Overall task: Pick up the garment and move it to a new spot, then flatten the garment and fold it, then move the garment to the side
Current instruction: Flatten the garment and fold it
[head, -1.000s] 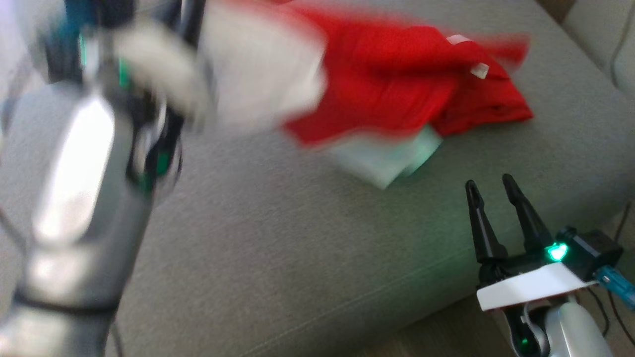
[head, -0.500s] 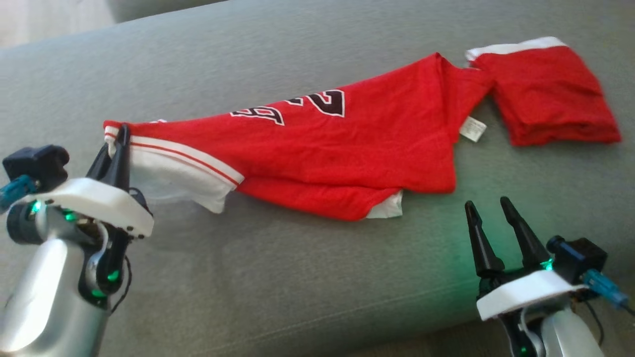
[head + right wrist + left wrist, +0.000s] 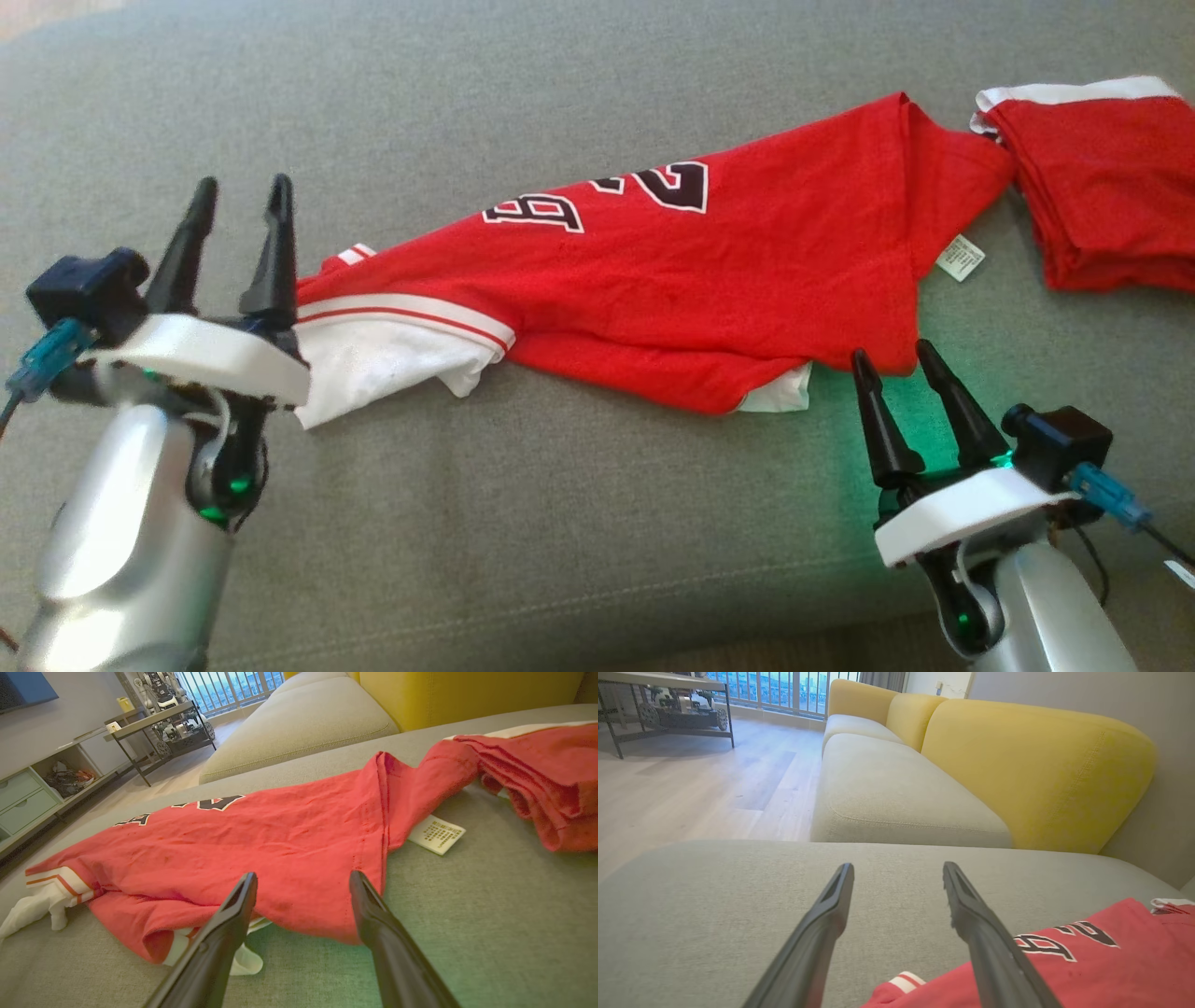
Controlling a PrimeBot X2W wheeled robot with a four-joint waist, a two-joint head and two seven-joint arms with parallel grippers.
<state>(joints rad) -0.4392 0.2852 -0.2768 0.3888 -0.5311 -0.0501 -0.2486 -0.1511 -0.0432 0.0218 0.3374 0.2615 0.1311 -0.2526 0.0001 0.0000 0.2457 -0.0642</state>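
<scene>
Well, both my grippers stand with fingers apart, holding nothing: the left gripper [image 3: 243, 182] just beside the shirt's [image 3: 672, 280] white sleeve [image 3: 392, 359], the right gripper [image 3: 892, 352] just beside its near edge. The shirt lies stretched but rumpled on the cushion [image 3: 560, 523]. It looks light, limp and quick to bunch, so I judge pinching two corners best. At its far right end sits a red pile [image 3: 1102, 187].
</scene>
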